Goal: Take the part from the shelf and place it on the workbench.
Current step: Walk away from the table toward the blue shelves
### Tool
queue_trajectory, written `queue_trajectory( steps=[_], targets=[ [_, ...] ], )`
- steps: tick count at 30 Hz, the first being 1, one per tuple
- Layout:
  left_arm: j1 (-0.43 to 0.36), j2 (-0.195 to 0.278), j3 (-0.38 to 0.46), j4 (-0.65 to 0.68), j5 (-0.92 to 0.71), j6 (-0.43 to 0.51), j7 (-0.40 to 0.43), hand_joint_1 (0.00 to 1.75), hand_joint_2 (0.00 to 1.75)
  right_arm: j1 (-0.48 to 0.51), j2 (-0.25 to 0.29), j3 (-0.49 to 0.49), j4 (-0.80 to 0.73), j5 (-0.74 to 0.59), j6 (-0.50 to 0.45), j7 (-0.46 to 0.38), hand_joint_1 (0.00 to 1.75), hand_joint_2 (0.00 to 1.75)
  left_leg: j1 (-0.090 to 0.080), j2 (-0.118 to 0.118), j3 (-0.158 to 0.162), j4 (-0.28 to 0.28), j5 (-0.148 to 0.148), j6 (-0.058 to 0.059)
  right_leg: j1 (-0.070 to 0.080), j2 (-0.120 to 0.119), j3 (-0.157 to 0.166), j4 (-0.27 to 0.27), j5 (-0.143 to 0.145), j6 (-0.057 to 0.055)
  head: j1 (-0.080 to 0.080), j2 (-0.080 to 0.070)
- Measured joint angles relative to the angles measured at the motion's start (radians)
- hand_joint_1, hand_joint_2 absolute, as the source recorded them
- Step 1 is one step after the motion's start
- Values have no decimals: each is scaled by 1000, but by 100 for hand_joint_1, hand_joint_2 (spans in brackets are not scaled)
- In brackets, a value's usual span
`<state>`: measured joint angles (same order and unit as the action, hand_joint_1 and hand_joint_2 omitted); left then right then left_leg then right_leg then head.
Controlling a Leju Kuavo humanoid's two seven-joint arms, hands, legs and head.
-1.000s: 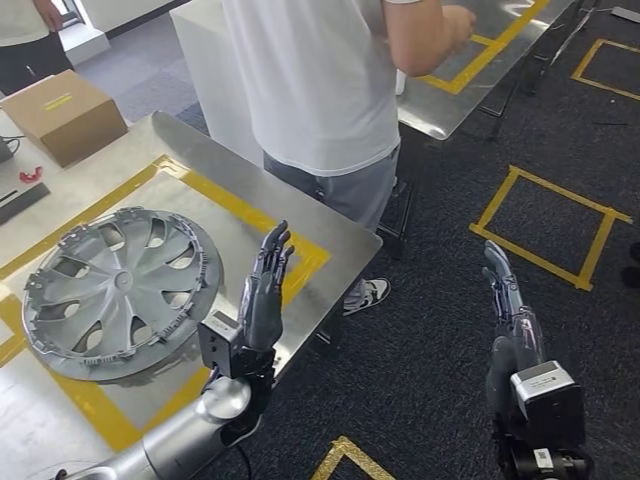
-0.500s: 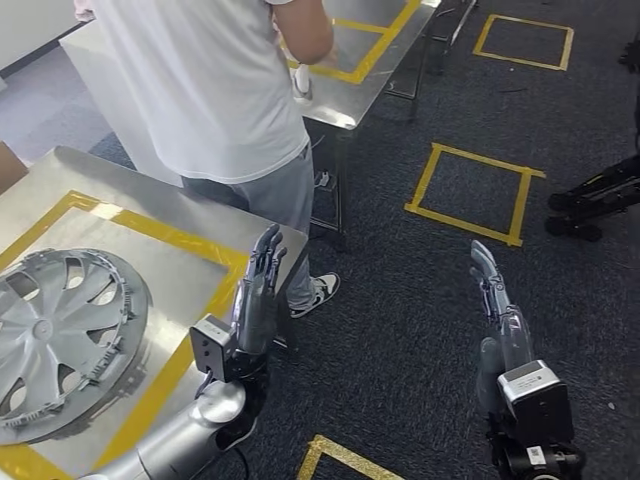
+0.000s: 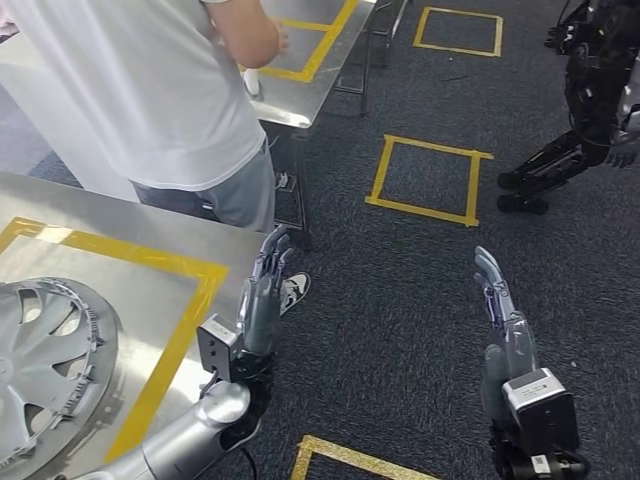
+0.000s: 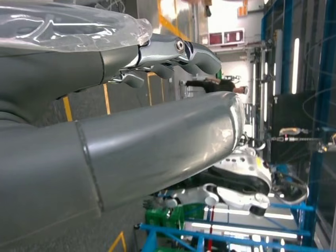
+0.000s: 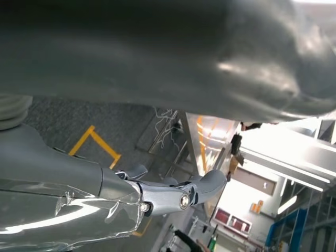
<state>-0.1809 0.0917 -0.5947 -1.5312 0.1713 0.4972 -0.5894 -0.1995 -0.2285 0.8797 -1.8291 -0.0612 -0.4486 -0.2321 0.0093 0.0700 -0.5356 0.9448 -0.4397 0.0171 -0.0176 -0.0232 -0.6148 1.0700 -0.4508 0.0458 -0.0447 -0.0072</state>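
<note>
Both hands free, part on the workbench.
The wheel cover (image 3: 45,370) lies flat on the workbench (image 3: 151,300) at 8 o'clock. The left hand (image 3: 262,295) and the right hand (image 3: 504,325) are raised with straight fingers, holding nothing; a person (image 3: 166,90) stands at 11 o'clock.

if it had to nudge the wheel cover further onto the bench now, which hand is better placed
Probably left: the left hand is raised, empty, beside the workbench bearing the wheel cover. The right hand hovers over carpet, far off.
</note>
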Motion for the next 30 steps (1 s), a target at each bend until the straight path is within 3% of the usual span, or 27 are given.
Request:
queue_trajectory(
  steps=[2,3,6,7,8,10,12,13,14,15,17,19,21,23,25,27,28,29,30],
  targets=[
    [-1,0,0,0,-1,0,0,0,0,-1,0,0,0,0,0,0,0,0,-4,13,4,2,-4,-10,6,-20,54,-98,22,-8,0,0],
    [-1,0,0,0,-1,2,0,0,0,-2,0,1,0,0,1,0,0,0,-6,19,4,2,-4,-14,10,-21,59,-107,18,-14,0,0],
    [0,1,0,-1,-1,6,1,0,0,-8,0,4,2,-6,5,-4,0,0,-6,32,7,3,-7,-28,11,6,59,-108,23,-33,0,0],
    [0,2,0,-1,0,6,1,0,0,-13,1,4,3,-9,7,-6,0,0,-4,17,1,21,-21,-34,11,14,60,-110,25,-39,-2,0],
    [0,4,0,-2,0,6,2,0,0,-18,1,4,4,-12,9,-8,0,0,-2,-3,-15,58,-45,-37,9,22,60,-112,28,-44,-4,0],
    [3,8,0,-3,1,6,2,0,0,-29,3,6,8,-18,12,-14,0,0,-1,-51,-83,196,-109,-38,11,40,58,-113,31,-52,-10,0],
    [8,11,0,-3,1,6,2,0,0,-34,4,7,13,-22,12,-18,0,0,-3,-63,-144,301,-134,-33,16,63,56,-113,33,-56,-15,0],
    [9,13,0,-3,1,6,2,0,0,-35,4,7,15,-24,12,-19,0,0,-5,-66,-149,298,-117,-29,19,75,56,-113,34,-57,-15,0],
    [10,14,0,-4,1,6,2,0,0,-37,4,8,17,-25,12,-20,0,0,-7,-71,-133,255,-82,-22,22,88,57,-113,34,-57,-16,0],
    [9,14,0,-5,1,6,2,0,0,-39,5,8,18,-25,12,-21,0,0,-10,-83,-103,182,-38,-13,23,101,58,-113,34,-57,-16,0],
    [7,15,0,-7,1,6,2,0,0,-43,6,9,18,-25,12,-21,0,0,-13,-122,-46,51,17,2,23,124,57,-113,36,-55,-13,0],
    [5,16,0,-9,0,6,3,0,0,-45,7,10,19,-25,12,-21,0,0,-16,-135,-27,7,24,7,17,144,50,-115,40,-48,-16,0],
    [2,16,0,-11,-1,6,4,0,0,-45,7,11,19,-23,12,-22,0,0,-15,-112,-19,-10,29,8,14,158,44,-118,42,-39,-23,0],
    [-2,15,0,-14,-2,5,5,0,0,-47,7,11,19,-20,12,-23,0,0,-8,-85,-6,-32,36,9,19,124,22,-75,14,-30,-18,0],
    [-3,15,0,-15,-2,4,6,0,0,-49,7,12,21,-18,11,-24,0,0,-6,-59,1,-39,36,10,17,65,-38,52,-49,-19,-8,0],
    [-1,16,0,-16,-2,2,6,0,0,-47,7,12,23,-18,11,-23,0,0,-6,-33,2,-37,32,9,7,37,-93,165,-86,-8,-4,0],
    [-1,16,0,-16,-2,1,7,0,0,-46,8,12,24,-17,10,-23,0,0,-6,-20,3,-36,30,7,1,30,-96,171,-77,-3,-4,0],
    [-2,16,0,-16,-3,0,9,0,0,-45,8,12,24,-17,9,-22,0,0,-4,-9,4,-33,26,3,-5,23,-78,135,-51,3,-3,0],
    [-4,15,0,-16,-3,-2,10,0,0,-44,7,12,25,-16,7,-22,0,0,-1,3,6,-28,21,-2,-10,10,-42,65,-14,8,-3,0]
  ],
)
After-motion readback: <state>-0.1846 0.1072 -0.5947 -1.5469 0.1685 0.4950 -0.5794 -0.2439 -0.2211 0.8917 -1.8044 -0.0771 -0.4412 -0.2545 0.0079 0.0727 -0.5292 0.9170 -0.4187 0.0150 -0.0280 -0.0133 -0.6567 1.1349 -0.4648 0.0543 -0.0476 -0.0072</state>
